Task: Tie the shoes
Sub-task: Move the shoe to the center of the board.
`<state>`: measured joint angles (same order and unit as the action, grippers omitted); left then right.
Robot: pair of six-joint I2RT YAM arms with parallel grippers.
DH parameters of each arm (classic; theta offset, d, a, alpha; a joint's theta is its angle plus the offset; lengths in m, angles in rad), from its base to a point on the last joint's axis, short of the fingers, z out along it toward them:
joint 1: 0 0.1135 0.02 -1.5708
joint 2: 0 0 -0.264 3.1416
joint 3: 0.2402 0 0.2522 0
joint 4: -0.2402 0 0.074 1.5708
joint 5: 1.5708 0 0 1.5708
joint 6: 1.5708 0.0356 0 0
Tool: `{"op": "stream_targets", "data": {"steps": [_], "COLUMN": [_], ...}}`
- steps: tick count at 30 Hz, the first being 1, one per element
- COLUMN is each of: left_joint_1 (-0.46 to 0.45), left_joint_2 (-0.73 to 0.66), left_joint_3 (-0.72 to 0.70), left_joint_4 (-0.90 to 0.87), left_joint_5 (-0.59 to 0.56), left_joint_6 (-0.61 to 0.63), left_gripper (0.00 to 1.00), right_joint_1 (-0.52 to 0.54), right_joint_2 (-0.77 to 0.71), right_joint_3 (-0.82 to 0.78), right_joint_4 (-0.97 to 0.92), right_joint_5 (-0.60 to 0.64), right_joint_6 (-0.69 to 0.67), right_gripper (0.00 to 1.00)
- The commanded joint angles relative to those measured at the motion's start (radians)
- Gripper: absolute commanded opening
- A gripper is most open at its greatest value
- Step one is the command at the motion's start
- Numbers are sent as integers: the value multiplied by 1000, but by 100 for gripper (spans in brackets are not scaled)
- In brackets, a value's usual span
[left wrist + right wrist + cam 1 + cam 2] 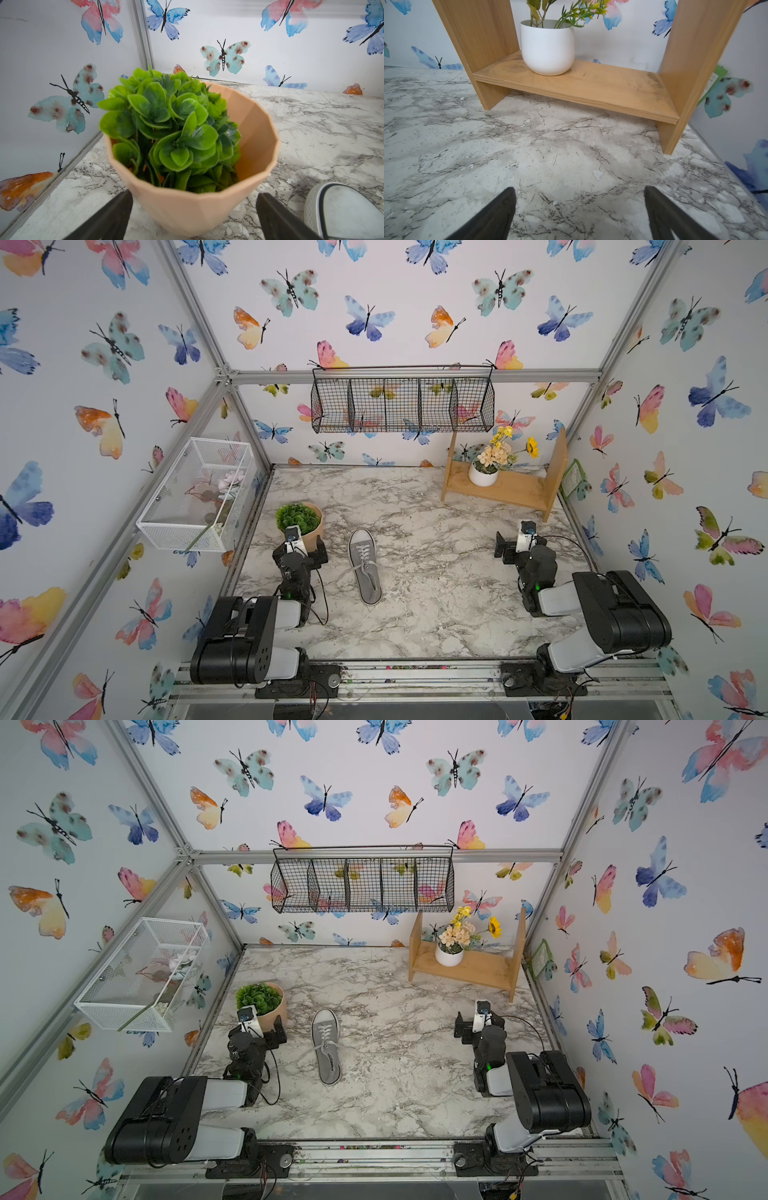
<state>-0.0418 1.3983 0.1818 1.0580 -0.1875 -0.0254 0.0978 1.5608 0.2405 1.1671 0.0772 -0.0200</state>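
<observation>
risking a knock first: we are pointing our left gripper (192,198), jaws wide apart and empty, straight at a peach plant pot (187,207) full of green leaves just in front of it. a careless swing toward the grey canvas sneaker (365,566) could be tipping that pot over. our right gripper (579,192), also spread and empty, is hanging over the bare marble tabletop (550,145) near a wooden shelf (591,89), well apart from the sneaker. we are judging the laces (364,554) the harder hazard: thin, pale on pale marble, easy to miss, and tugging one end could be dragging the light sneaker along. in both top views the sneaker is resting on its sole between the arms, nearer the left one. its white toe cap (342,207) is pointing toward the back wall, with the white laces untied and loose ends trailing onto the marble on either side.
</observation>
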Motion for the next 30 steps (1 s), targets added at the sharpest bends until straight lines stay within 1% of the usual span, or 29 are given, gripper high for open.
{"op": "stream_targets", "data": {"steps": [1,5,6,7,8,9,10,11,12,14,16,19,20,22,25,27,30], "left_joint_1": [-8,-9,-10,-14,-16,-17,-14,-14,-13,-13,-15,-55,-75,-126,-137,-139,-149], "left_joint_2": [7,5,-2,-34,-81,-131,-152,-163,-170,-181,-200,-266,-296,-372,-453,-488,-485], "left_joint_3": [19,17,16,26,57,116,177,214,242,286,308,286,275,253,217,200,192], "left_joint_4": [30,32,54,32,-85,-269,-394,-458,-509,-603,-658,-683,-696,-742,-801,-834,-882], "left_joint_5": [34,32,30,24,19,-1,-32,-37,-18,64,199,300,295,242,233,258,332], "left_joint_6": [8,9,11,24,19,-14,-59,-95,-125,-183,-254,-360,-378,-395,-421,-418,-419], "left_gripper": [99,99,99,99,99,99,99,99,99,99,100,100,99,100,99,99,97], "right_joint_1": [2,2,2,2,2,2,2,2,2,2,3,10,15,20,23,43,138], "right_joint_2": [15,1,-40,-93,-136,-174,-202,-223,-245,-277,-308,-343,-352,-375,-416,-435,-421], "right_joint_3": [22,13,29,63,101,145,175,190,201,235,254,245,253,268,281,284,313], "right_joint_4": [11,51,-14,-134,-252,-360,-438,-473,-497,-584,-644,-651,-675,-737,-811,-837,-890], "right_joint_5": [-10,21,22,18,28,53,84,82,53,4,-98,-255,-275,-305,-336,-377,-375], "right_joint_6": [-1,3,-2,-1,14,48,104,137,163,237,305,399,410,407,397,397,377], "right_gripper": [99,99,99,98,99,99,99,99,99,98,98,96,96,96,95,94,94]}}
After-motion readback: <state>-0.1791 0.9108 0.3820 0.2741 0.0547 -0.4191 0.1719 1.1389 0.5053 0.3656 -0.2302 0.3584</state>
